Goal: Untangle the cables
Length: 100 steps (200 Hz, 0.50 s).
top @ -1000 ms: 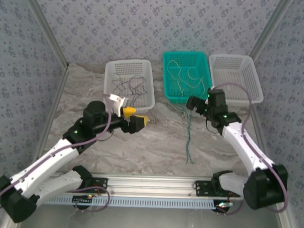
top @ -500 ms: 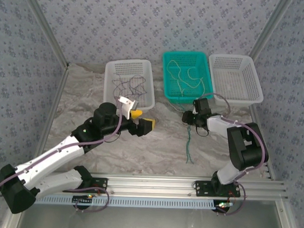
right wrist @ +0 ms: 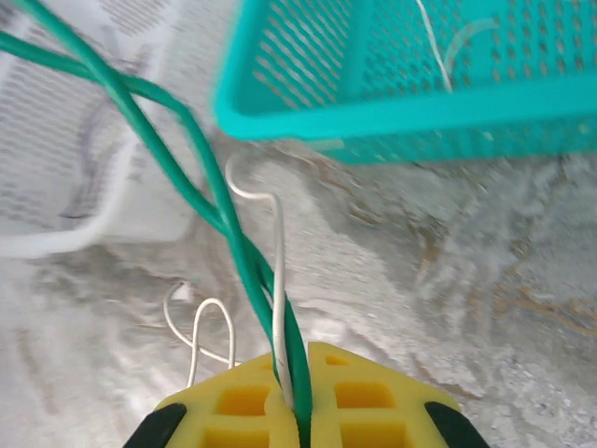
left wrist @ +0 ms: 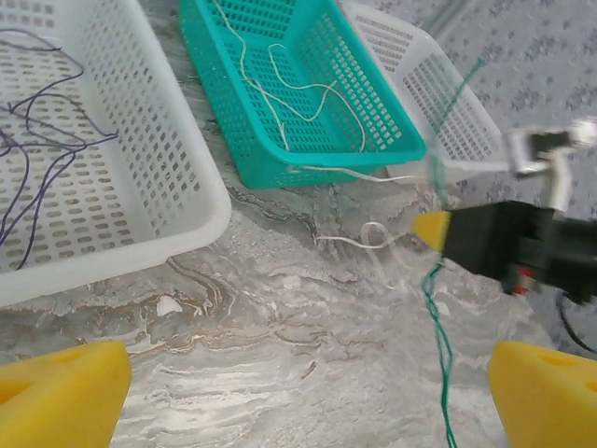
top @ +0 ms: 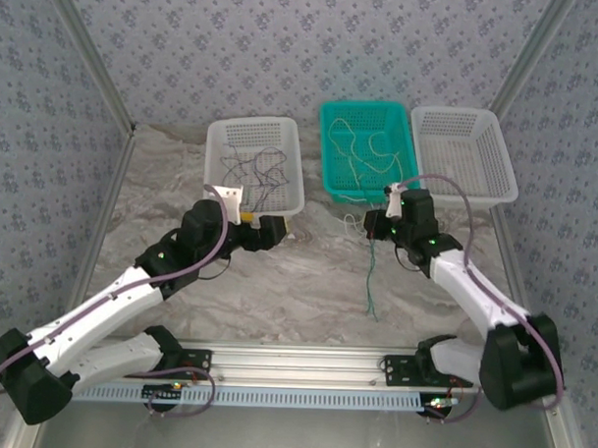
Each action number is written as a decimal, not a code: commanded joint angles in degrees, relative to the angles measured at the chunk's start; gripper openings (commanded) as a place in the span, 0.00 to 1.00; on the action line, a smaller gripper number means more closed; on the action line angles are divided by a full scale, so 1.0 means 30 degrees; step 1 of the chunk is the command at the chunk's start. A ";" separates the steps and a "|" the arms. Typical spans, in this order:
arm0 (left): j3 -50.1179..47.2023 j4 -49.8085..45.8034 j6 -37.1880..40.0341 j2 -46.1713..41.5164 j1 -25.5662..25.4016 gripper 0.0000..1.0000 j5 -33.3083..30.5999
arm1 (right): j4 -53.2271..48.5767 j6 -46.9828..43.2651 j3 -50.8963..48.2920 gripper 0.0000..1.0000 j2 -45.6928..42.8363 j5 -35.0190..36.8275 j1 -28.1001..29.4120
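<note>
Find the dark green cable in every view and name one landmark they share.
Top external: green cable runs from the right hand toward the near edge.
Left wrist: green cable runs down the right side.
Right wrist: green cable crosses from top left into the hand.
Shared landmark: teal basket.

Open tabletop (top: 297, 278) at near centre; baskets (top: 360, 105) (three abreast) block the far side, green cable (top: 372, 276) trailing at right.
</note>
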 commanded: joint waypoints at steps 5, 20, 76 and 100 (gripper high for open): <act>0.0375 0.1478 -0.2542 0.0347 0.0229 0.97 0.1325 | -0.1526 -0.0580 -0.0050 0.00 -0.2499 -0.2109 0.0280; 0.0113 0.3676 -0.4293 0.0903 0.0404 0.95 0.2846 | -0.1508 -0.0624 0.0144 0.00 -0.3525 -0.3224 0.0589; 0.0775 1.0649 -0.9832 0.4828 0.1143 0.89 0.6299 | -0.1135 -0.1133 0.0962 0.00 -0.5054 -0.4283 0.3097; 0.1191 1.1820 -1.1092 0.6303 0.1148 0.89 0.6574 | -0.0533 -0.1022 0.1049 0.00 -0.5155 -0.4634 0.3925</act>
